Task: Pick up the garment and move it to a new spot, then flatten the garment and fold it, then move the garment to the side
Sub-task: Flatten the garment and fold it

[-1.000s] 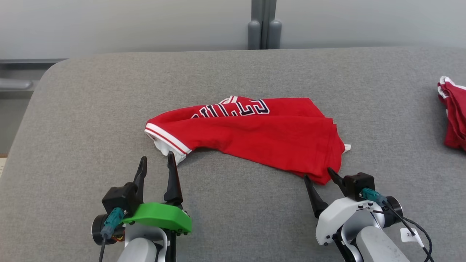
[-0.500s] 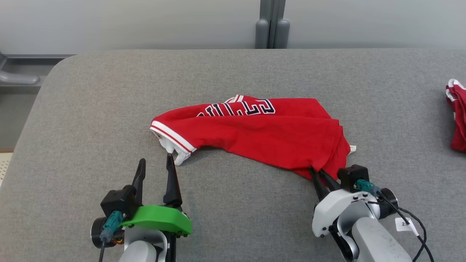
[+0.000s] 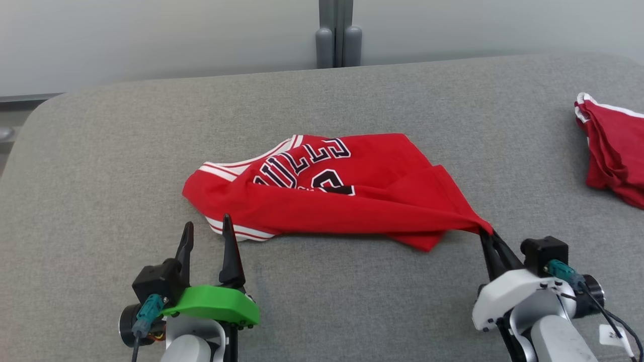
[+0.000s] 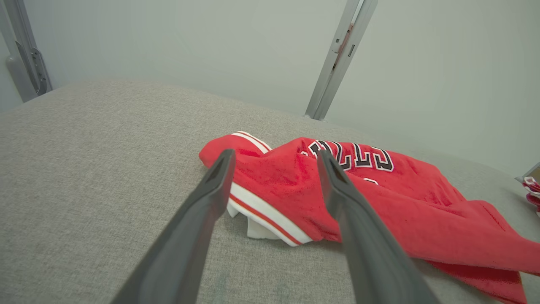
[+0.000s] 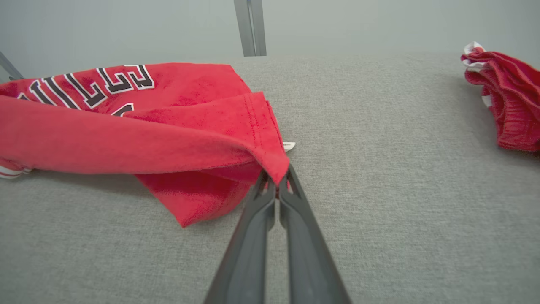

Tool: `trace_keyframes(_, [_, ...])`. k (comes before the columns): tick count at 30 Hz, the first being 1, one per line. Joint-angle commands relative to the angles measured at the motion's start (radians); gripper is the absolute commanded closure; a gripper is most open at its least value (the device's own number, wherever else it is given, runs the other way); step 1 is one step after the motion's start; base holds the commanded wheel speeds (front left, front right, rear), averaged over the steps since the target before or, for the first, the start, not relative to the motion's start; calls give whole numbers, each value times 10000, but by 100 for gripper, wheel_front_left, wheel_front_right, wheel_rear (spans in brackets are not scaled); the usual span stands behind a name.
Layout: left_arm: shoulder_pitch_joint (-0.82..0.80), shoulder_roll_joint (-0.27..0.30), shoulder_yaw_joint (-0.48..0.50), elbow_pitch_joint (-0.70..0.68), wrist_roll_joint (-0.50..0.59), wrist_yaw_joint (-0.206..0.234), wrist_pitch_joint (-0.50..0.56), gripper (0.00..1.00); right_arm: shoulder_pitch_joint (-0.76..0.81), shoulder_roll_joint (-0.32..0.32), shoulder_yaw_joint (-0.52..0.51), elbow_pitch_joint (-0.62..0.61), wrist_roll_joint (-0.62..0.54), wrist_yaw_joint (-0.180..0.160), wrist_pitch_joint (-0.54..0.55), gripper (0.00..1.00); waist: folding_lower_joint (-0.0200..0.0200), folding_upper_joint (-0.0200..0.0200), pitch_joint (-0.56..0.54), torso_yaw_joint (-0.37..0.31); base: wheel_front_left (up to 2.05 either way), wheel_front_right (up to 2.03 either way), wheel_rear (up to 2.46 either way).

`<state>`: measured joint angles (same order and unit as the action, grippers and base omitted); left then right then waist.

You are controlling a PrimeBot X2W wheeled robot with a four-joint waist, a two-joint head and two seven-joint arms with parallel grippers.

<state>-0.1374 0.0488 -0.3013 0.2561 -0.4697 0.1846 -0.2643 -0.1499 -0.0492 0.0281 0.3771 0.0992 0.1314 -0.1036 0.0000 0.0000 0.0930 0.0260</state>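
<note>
A red garment [image 3: 342,193] with black-and-white lettering and white-striped trim lies crumpled on the grey padded table [image 3: 322,100]. My right gripper [image 3: 487,237] is shut on the garment's right corner, and the cloth there is drawn out into a taut point. The right wrist view shows the two fingers pinched together on that red corner [image 5: 276,171]. My left gripper [image 3: 206,232] stands open just in front of the garment's striped left edge, holding nothing. In the left wrist view its gripper [image 4: 274,158] frames the striped hem [image 4: 263,211] of the garment [image 4: 379,190].
A second red garment [image 3: 611,146] with white trim lies bunched at the table's right edge, also seen as a red heap [image 5: 504,97] in the right wrist view. A grey post [image 3: 334,32] stands behind the table against the pale wall.
My right gripper closed on the garment's right corner and pulled it right and toward me, stretching the cloth. The head camera shifted. The left gripper stayed open in place.
</note>
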Motion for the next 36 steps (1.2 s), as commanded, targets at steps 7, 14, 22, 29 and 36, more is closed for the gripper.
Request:
trace_keyframes(7, [-92, 35, 289, 181, 283, -116, 2, 0, 688, -24, -886, -384, -134, -16, 376, 100, 0, 0, 342, -237, 0, 0, 0])
trace_keyframes(14, [-104, 34, 578, 420, 340, -166, 2, 0, 516, -27, -1120, 135, 34, -16, -1, 0, 0, 0, 345, -229, 0, 0, 0])
trace_keyframes(22, [187, 37, 1075, 928, 291, -306, 2, 0, 957, -27, -1471, -272, -76, -16, -425, 0, 0, 0, -32, -354, 0, 0, 0])
trace_keyframes(29, [-414, 244, 1062, 2265, 232, -435, 378, 0, 1017, -21, -1581, -1641, -188, -16, -626, 0, 0, 0, -55, -585, 0, 0, 0])
trace_keyframes(36, [-1666, 347, 1225, 3799, -80, -674, 885, 0, 737, -23, -1071, -2677, -70, -16, -515, 0, 0, 0, 492, -878, 0, 0, 0])
